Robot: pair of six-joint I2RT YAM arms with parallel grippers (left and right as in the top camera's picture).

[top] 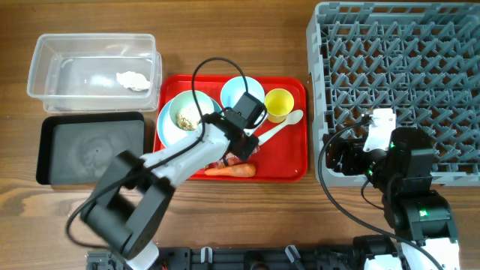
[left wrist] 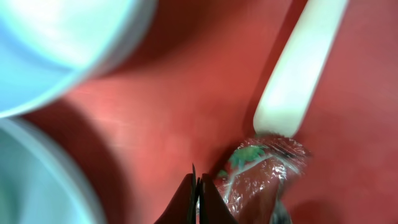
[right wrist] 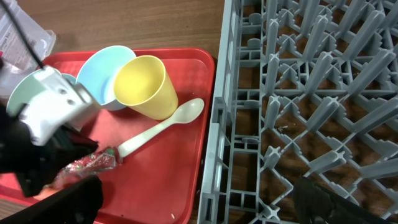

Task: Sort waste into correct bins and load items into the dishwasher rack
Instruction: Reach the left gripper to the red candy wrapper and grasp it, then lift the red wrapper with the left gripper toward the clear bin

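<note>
On the red tray (top: 289,161), the left gripper (left wrist: 198,196) is clenched, jaws pressed together. The red printed wrapper (left wrist: 261,177) touches their right side, at the handle end of the white spoon (left wrist: 298,68). At right, the right gripper (right wrist: 199,208) hangs spread wide and empty over the left edge of the dishwasher rack (top: 405,67).
</note>
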